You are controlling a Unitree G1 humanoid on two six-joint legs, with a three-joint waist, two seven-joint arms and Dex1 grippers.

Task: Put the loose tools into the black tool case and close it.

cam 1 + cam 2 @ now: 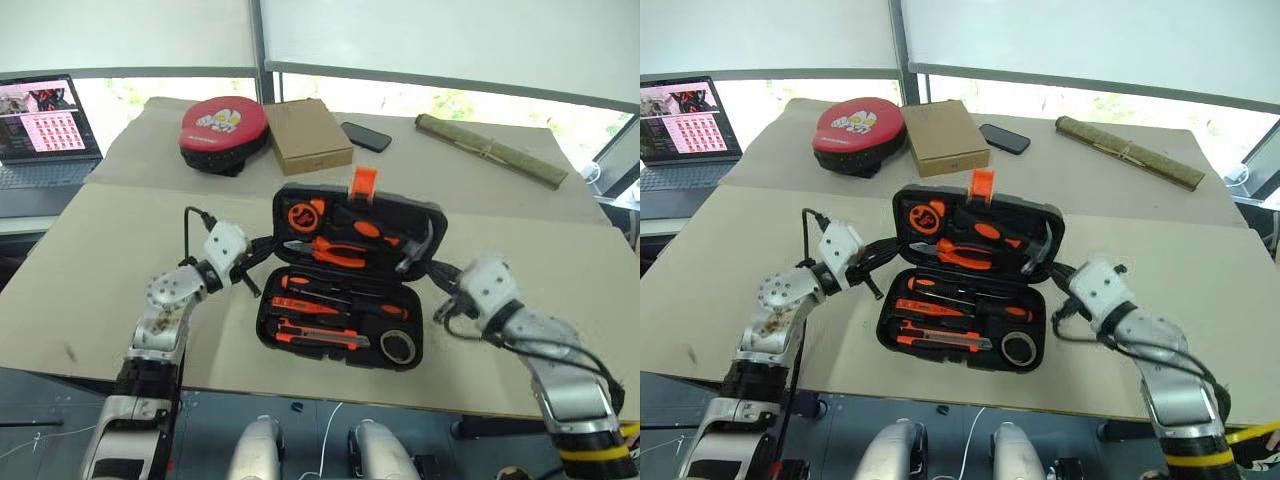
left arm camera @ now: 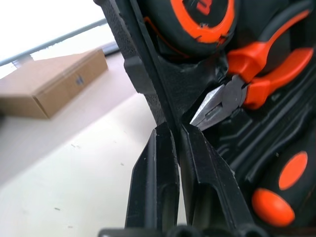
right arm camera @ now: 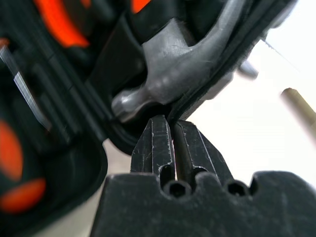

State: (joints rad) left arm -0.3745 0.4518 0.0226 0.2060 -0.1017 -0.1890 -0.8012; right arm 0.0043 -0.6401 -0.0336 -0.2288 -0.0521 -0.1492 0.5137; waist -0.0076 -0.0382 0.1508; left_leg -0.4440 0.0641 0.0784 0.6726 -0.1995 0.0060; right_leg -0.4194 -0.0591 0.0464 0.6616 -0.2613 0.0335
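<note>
The left gripper (image 2: 170, 136) pinches the left edge of the black tool case's (image 1: 345, 290) raised lid, fingers closed on the rim beside the orange-handled pliers (image 2: 247, 84). The right gripper (image 3: 173, 131) is clamped on the lid's right edge, apparently just under the hammer head (image 3: 173, 69). The lid stands half raised on the cardboard-covered table (image 1: 80, 280); screwdrivers (image 1: 320, 285), utility knife (image 1: 318, 337) and tape roll (image 1: 398, 346) lie in the lower half.

tools (image 1: 330, 305) in tool case (image 1: 345, 275), box (image 1: 307, 135) behind
</note>
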